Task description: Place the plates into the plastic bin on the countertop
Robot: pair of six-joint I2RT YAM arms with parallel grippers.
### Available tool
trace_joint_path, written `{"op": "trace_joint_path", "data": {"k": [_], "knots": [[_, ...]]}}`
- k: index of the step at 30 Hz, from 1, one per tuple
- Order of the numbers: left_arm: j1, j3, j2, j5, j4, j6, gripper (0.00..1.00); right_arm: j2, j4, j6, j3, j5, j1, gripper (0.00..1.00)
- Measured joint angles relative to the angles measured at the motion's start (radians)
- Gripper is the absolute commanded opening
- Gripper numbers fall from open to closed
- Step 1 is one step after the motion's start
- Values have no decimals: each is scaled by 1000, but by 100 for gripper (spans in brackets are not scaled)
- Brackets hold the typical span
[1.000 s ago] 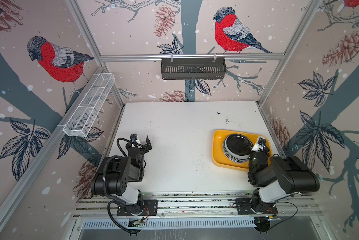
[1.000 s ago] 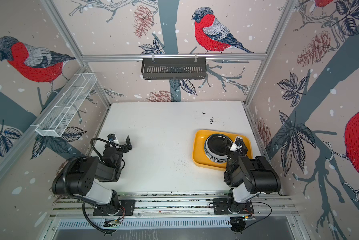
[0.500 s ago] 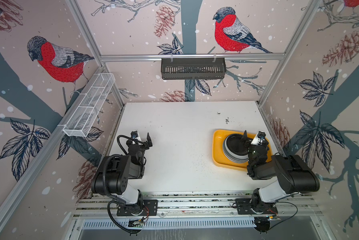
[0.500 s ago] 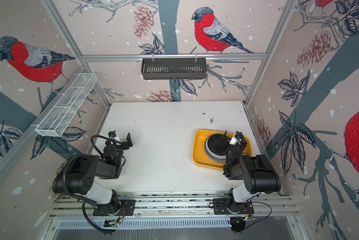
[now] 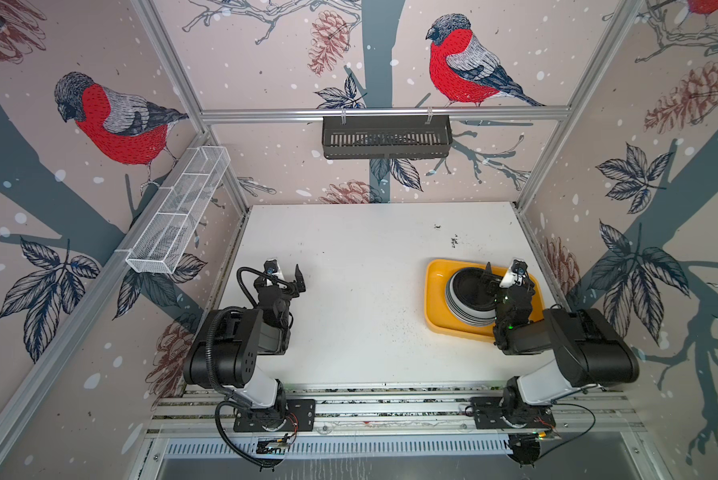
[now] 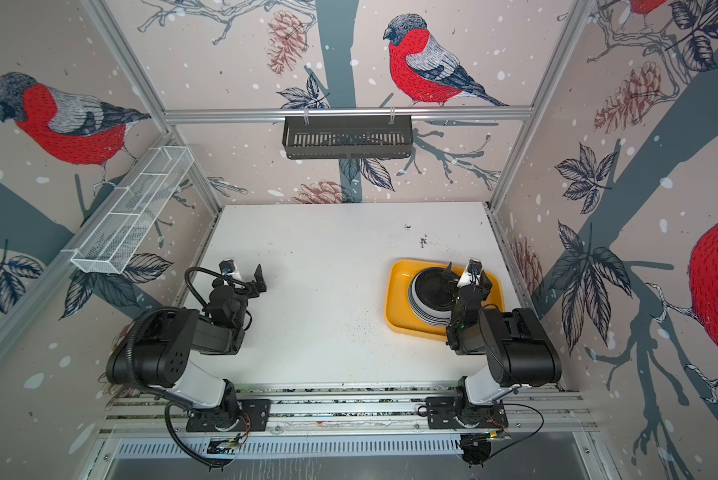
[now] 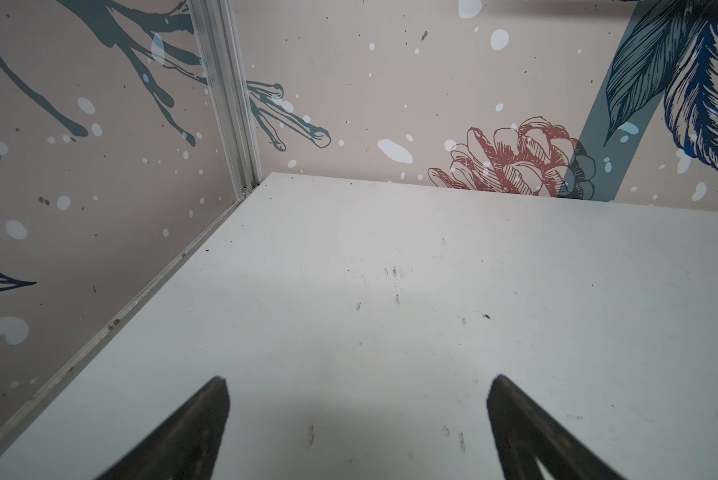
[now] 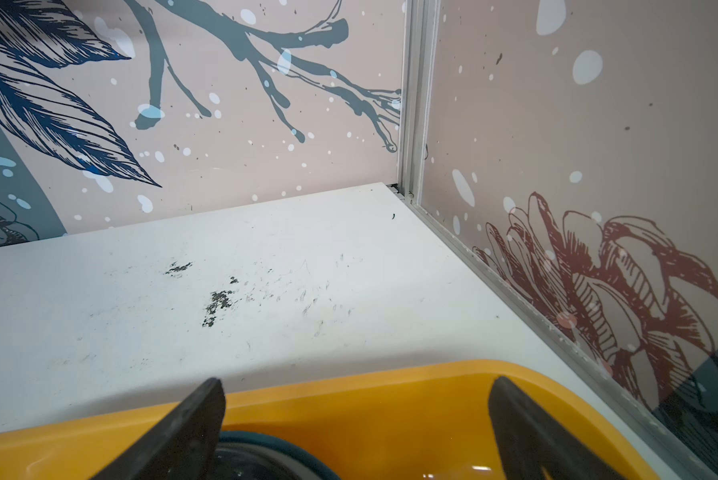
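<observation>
Plates [image 5: 459,311] sit stacked in the yellow bin [image 5: 434,299] on the right of the tabletop [image 5: 361,270], with the black plate [image 5: 467,289] on top. We see none loose elsewhere.

Right gripper [image 5: 502,269] hangs over them, jaws spread, pinching nothing. Left gripper [image 5: 285,270] hovers above bare tabletop, well apart from the bin, jaws spread too, empty.

We judge the plates stiff, smooth, likely slippery and breakable, and heavy if lifted together. Best hold, in our view, is one plate at a time by the raised rim, one finger under the lip and one on top.
</observation>
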Motion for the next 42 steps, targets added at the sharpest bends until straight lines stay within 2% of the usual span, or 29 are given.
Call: {"op": "trace_joint_path", "data": {"k": [12,25,42], "knots": [[-13,-4,-3,-13,-15,2,97,-3,-4,0,-8,-4,1,99],[-53,-11,-3,-105,-11,26,97,-5,-3,0,-15,-3,5,100],[-55,-11,-2,-116,-7,26,97,-6,0,-1,-16,4,14,99]]}}
